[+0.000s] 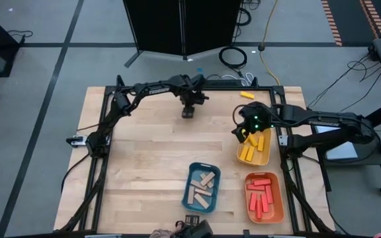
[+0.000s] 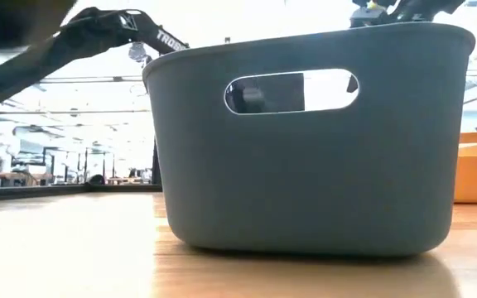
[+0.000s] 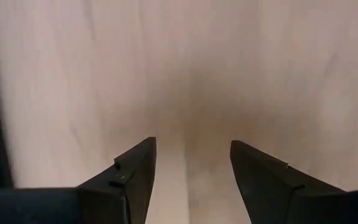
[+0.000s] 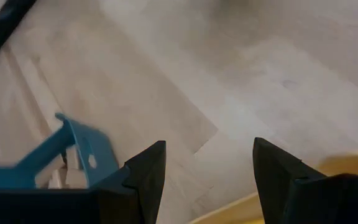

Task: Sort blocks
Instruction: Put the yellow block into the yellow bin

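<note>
Near edge of desk (image 1: pixel 144 172): blue tray (image 1: pixel 202 188) with tan blocks (image 1: pixel 202 188), about four, overlapping, exact count unsure. Beside it, orange tray (image 1: pixel 264 197) with red blocks (image 1: pixel 259 198), roughly five. Just beyond, yellow tray (image 1: pixel 254 149) with yellow blocks (image 1: pixel 251 151), about five visible.

Right hand (image 1: pixel 241 134) hovers over the yellow tray's inner far corner; fingers spread, nothing between them in the wrist view.

Farthest: one loose yellow block (image 1: pixel 247 94) at the desk's far edge, long axis roughly across the desk. It lies straight beyond the right hand, which is nearer. Left hand (image 1: pixel 188 112), spread and empty, hangs over bare wood at far centre
</note>
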`<state>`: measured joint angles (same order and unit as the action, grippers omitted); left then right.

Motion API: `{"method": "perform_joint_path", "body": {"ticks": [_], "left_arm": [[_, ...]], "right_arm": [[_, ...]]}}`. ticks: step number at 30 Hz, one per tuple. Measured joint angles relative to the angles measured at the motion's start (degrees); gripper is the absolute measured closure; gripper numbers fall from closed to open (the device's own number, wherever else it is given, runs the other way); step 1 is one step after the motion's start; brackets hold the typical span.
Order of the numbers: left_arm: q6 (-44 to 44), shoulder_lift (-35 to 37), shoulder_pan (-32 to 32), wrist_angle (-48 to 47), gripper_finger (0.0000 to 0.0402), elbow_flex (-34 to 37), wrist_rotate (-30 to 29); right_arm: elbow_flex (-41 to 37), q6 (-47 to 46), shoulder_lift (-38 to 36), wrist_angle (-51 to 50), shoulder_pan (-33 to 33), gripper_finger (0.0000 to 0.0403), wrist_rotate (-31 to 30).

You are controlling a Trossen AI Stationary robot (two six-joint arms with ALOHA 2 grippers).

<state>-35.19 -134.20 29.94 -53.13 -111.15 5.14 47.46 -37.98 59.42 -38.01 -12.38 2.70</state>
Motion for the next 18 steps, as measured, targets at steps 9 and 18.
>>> {"method": "perform_joint_path", "body": {"ticks": [9, 18], "left_arm": [[15.0, 2.9, 1.3, 2.4, 0.0197, -10.6, 20.6], [16.9, 7.8, 1.1, 5.9, 0.0197, -13.4, 21.3]], "right_arm": [[0.0, 13.0, 0.5, -3.1, -20.6, 0.0236, -2.7], [4.7, 41.7, 23.2, 4.5, -42.0, 0.0236, 5.1]]}}
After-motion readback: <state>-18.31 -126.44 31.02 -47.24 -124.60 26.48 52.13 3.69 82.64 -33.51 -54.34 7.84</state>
